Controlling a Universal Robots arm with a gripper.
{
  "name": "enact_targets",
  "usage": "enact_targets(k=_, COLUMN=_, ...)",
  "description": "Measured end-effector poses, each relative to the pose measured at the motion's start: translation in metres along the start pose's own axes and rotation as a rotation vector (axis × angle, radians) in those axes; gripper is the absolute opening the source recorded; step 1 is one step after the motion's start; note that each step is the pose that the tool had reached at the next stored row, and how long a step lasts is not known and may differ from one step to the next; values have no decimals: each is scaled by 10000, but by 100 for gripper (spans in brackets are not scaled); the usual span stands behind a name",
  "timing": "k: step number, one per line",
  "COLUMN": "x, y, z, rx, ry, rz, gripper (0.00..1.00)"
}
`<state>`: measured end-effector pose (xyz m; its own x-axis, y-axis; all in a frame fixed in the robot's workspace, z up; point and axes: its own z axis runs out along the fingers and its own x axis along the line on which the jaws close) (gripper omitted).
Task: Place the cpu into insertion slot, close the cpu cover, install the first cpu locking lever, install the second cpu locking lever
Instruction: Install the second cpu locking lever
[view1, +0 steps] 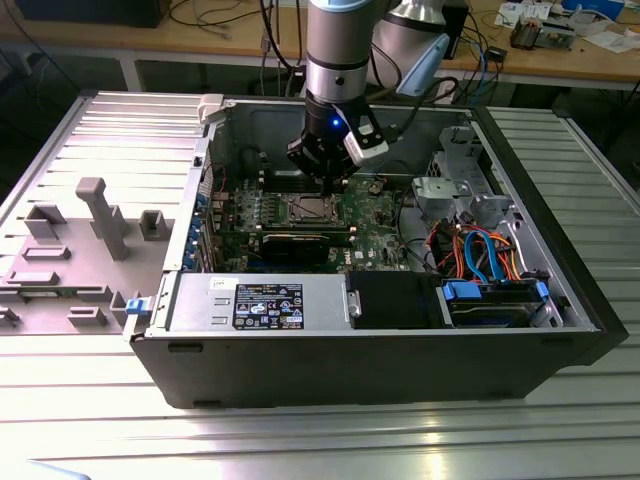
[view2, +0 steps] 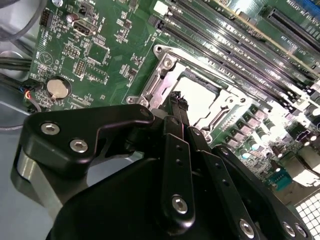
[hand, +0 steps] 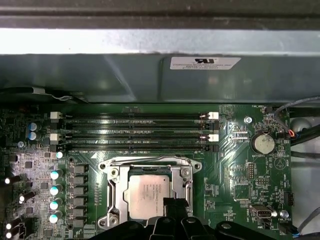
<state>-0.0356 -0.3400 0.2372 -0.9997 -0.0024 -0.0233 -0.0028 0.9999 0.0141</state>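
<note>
My end effector (view2: 179, 102) hovered over insertion slot (hand: 150, 192), fingers together, gripping nothing; cpu (hand: 149, 196) sat seated, cpu cover (hand: 116, 186) down around it, positioned for lever work

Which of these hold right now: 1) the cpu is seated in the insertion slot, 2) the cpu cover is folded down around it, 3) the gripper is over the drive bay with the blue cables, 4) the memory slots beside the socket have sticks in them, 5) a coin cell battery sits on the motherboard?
1) True. The cpu lies flat in the insertion slot.
2) True. The cpu cover lies flat, framing the chip.
3) False. The gripper hovers at the socket's edge; the blue cables are away towards the exterior view's right.
4) False. The memory slots look empty.
5) True. The coin cell battery sits on the green motherboard.
</note>
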Motion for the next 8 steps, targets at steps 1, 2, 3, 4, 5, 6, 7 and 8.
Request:
enact_targets(k=1, x=0, y=-13, z=1, rx=0, ry=0, rz=0, gripper=11)
enact_targets(k=2, x=0, y=-29, z=1, rx=1, ry=0, rz=0, gripper=11)
enact_targets(k=3, x=0, y=-39, z=1, rx=1, ry=0, rz=1, gripper=11)
enact_targets(k=4, x=0, y=-49, z=1, rx=2, ry=0, rz=0, gripper=11)
enact_targets(k=5, x=0, y=-59, z=2, rx=2, ry=-1, rz=0, gripper=11)
enact_targets(k=6, x=1, y=-60, z=2, rx=2, ry=-1, rz=2, gripper=11)
enact_targets(k=7, x=0, y=-60, z=2, rx=2, ry=-1, rz=2, gripper=11)
enact_targets(k=8, x=0, y=-61, z=1, rx=3, ry=0, rz=0, gripper=11)
